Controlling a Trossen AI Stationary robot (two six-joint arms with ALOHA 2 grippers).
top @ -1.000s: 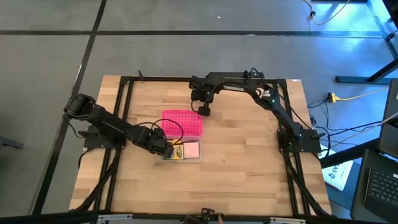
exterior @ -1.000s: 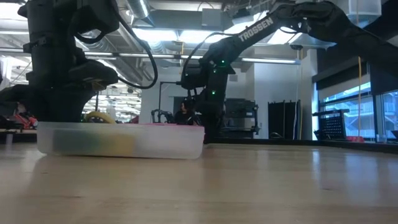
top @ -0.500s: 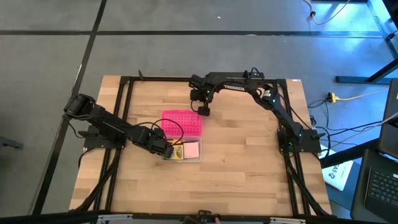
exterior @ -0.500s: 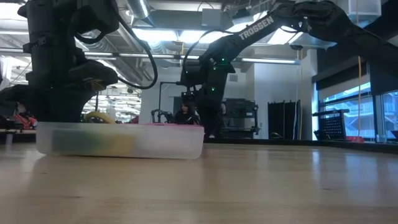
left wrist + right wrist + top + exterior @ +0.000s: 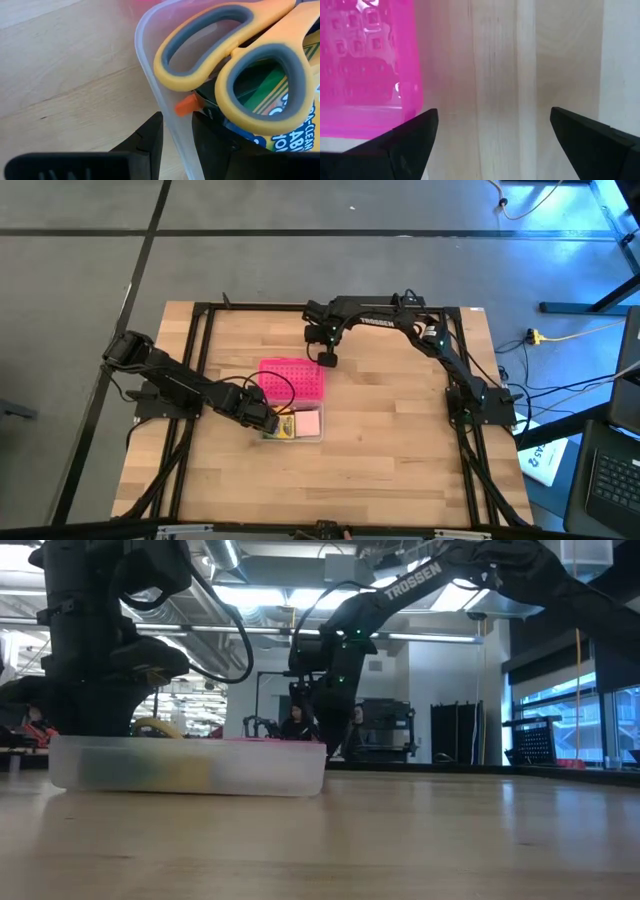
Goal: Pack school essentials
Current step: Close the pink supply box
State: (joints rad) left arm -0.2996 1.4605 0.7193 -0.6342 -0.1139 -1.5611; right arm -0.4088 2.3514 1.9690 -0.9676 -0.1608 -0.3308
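Observation:
A box lies open on the table, its bright pink dotted lid (image 5: 293, 379) on the far side and its clear half (image 5: 300, 424) on the near side. In the clear half lie yellow-handled scissors (image 5: 235, 65), a crayon box (image 5: 282, 117) under them and a pale pink pad (image 5: 308, 421). My left gripper (image 5: 268, 423) is part open around the clear half's left wall. My right gripper (image 5: 326, 358) hangs open above bare wood by the pink lid's far right corner (image 5: 367, 65), one finger against the lid's edge. My left gripper has the clear half's left wall (image 5: 167, 120) between its two fingers, one finger (image 5: 150, 142) outside the wall and the other (image 5: 212, 137) inside, beside the scissor handles. The fingers come from above, pointing steeply down. The clear half rests flat on the table.
Black frame rails (image 5: 200, 340) run along the table's left, right and far sides. Bare wood (image 5: 390, 450) lies to the right of the box and toward the near edge. A small orange piece (image 5: 187, 105) sits inside the clear wall by the left fingers.
My right gripper has tilted and shifted a little beside the pink lid, staying open. My left gripper has kept still, and the box has shifted slightly to the left.

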